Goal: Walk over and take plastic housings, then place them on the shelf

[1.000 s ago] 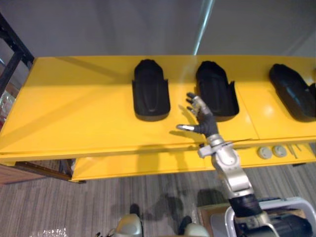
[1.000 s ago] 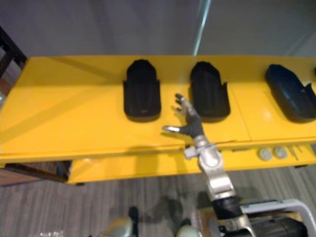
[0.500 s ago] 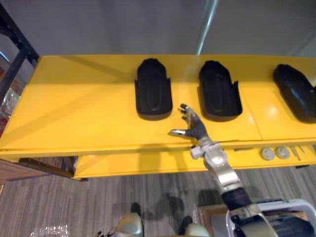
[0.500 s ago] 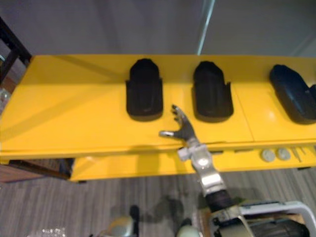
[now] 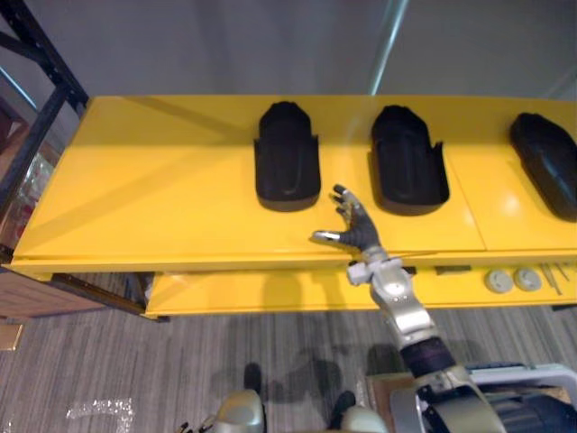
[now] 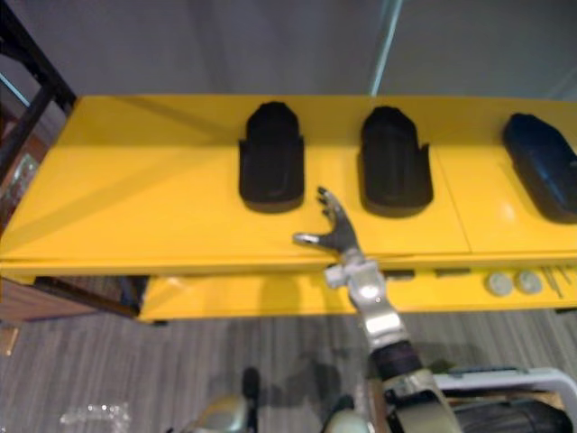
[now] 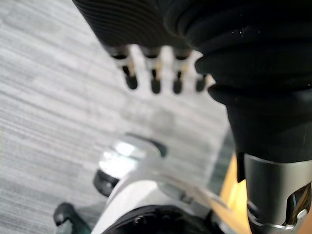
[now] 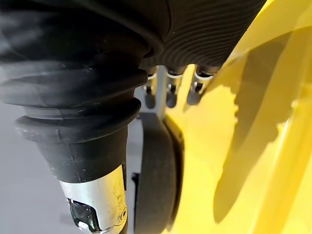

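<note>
Yellow surface [image 5: 162,189]: long, against a grey wall [image 5: 225,45]. It carries three black plastic housings lying flat and well apart: left housing [image 5: 287,155], middle housing [image 5: 407,161], right housing [image 5: 545,171].
Lower yellow ledge [image 5: 270,293]: two round grey discs [image 5: 498,281] side by side.
Black rack [image 5: 45,90]: at the surface's left end.
Floor [image 5: 135,370]: grey striped carpet.
Right hand [image 5: 354,227]: over the surface's front edge between the left and middle housings, fingers spread, empty.
Left hand [image 7: 141,29]: above the floor, fingers relaxed, empty.

Robot hand [image 8: 169,91] near black housing [image 8: 156,170]; yellow shelf [image 8: 219,146].
</note>
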Controlling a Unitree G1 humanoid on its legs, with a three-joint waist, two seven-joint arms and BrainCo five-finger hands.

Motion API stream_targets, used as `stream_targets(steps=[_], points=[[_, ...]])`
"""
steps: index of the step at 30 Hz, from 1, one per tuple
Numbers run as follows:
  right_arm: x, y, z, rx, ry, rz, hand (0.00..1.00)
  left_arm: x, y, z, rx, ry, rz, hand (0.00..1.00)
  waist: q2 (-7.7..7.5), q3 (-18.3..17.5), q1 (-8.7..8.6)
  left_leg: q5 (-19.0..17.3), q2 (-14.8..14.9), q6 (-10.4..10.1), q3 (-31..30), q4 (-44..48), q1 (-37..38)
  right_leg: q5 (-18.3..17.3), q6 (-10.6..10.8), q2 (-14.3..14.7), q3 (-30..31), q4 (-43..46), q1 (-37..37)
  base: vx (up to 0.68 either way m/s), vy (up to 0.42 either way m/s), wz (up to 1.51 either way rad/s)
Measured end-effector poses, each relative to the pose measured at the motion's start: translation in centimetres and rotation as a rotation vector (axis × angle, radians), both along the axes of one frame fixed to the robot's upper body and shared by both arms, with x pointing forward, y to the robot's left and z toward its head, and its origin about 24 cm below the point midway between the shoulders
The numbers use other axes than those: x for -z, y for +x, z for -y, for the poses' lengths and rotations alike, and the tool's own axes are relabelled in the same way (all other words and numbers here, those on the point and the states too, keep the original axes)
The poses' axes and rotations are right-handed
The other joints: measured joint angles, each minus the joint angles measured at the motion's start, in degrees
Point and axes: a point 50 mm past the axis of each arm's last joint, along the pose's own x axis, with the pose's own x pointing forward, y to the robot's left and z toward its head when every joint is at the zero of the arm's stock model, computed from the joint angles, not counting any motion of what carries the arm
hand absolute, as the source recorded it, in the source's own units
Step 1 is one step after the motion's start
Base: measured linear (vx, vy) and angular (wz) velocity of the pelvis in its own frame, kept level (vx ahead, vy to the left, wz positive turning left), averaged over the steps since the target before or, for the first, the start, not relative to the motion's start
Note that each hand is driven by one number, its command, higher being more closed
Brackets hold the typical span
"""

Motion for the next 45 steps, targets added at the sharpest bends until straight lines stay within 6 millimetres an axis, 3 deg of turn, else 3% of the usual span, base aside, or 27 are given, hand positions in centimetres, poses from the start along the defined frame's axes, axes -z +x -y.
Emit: stream_targets(steps=[12,20,29,32,34,36,38,40,43,45], points=[[-0.1,0.2,-1.5,-0.014,0.001,0.015,0.0,0.0,0.4,0.0,0.007,0.001,0.006,0.0,-0.01,0.0,0.12,0.0,0.3,0.0,-0.3,0.3,-0.3,0.2,0.0,0.0,-0.1,0.1,0.2,-0.01,0.001,0.0],[-2.3,1.2,-2.1,-0.01,-0.003,0.091,0.0,0.0,1.3,0.0,0.01,-0.001,0.022,0.0,0.16,2.0,0.18,-0.6,0.8,0.1,-0.5,2.1,-1.3,-0.3,-0.7,0.1,0.0,1.2,-0.1,-0.03,-0.001,0.01],[-2.8,1.3,-2.0,0.049,-0.036,0.131,0.0,-0.1,2.0,0.0,0.017,0.0,0.037,0.0,0.15,2.3,0.18,-0.7,0.9,0.1,-0.5,2.4,-2.1,-0.3,-0.7,0.1,0.1,1.4,-1.1,0.0,0.0,0.0],[-4.1,1.1,-1.8,0.123,-0.068,0.218,0.0,-0.1,2.0,0.0,0.018,0.001,0.037,0.0,0.02,2.4,0.12,-1.0,1.1,0.0,0.5,2.2,-1.3,-0.2,-0.6,0.3,1.1,1.1,-1.0,0.0,0.002,-0.17],[-6.6,0.2,-1.5,0.178,-0.057,0.36,0.0,0.0,1.9,0.0,0.028,0.006,0.031,0.0,-0.22,2.3,-0.04,-1.4,1.5,-0.2,2.3,1.8,-0.1,0.0,-0.6,0.7,2.9,0.6,-1.0,0.02,0.008,-0.44],[-9.1,-1.2,-0.6,0.229,-0.016,0.51,0.0,-0.1,1.8,-0.4,0.036,0.026,0.025,0.0,-0.92,1.9,-0.67,-1.7,1.8,-0.4,4.0,1.1,1.0,0.4,-0.7,1.3,4.4,-0.3,-1.0,0.04,0.004,-0.5],[-11.3,-3.3,1.8,0.302,0.042,0.653,0.0,-0.1,1.6,-0.8,0.031,0.044,0.014,0.0,-2.48,0.9,-1.78,-1.8,2.1,-0.7,6.5,-0.4,3.1,0.7,-0.7,2.0,6.6,-1.1,-0.9,0.08,0.001,-0.5],[-11.9,-4.6,4.4,0.389,0.057,0.703,0.0,-0.3,1.7,-1.4,0.061,0.076,0.005,0.0,-3.87,-0.4,-3.32,-2.0,2.1,-1.0,8.4,-1.4,4.6,0.8,-0.7,2.2,8.3,-1.4,-0.9,0.11,0.028,-0.53],[-10.9,-6.1,8.7,0.572,0.035,0.687,0.0,-0.3,2.0,-1.6,0.118,0.095,-0.01,0.0,-5.32,-3.1,-5.58,-3.2,2.2,-1.6,12.2,-2.0,6.9,1.4,-0.7,2.8,12.0,-2.6,-0.9,0.1,0.062,-0.68],[-9.0,-8.1,12.4,0.721,0.03,0.606,0.0,-0.2,2.2,-1.7,0.184,0.101,-0.041,0.0,-5.34,-5.5,-7.45,-4.7,2.5,-1.9,16.1,-1.9,8.5,2.1,-0.7,3.5,15.6,-3.6,-1.2,0.07,0.047,-0.81]])
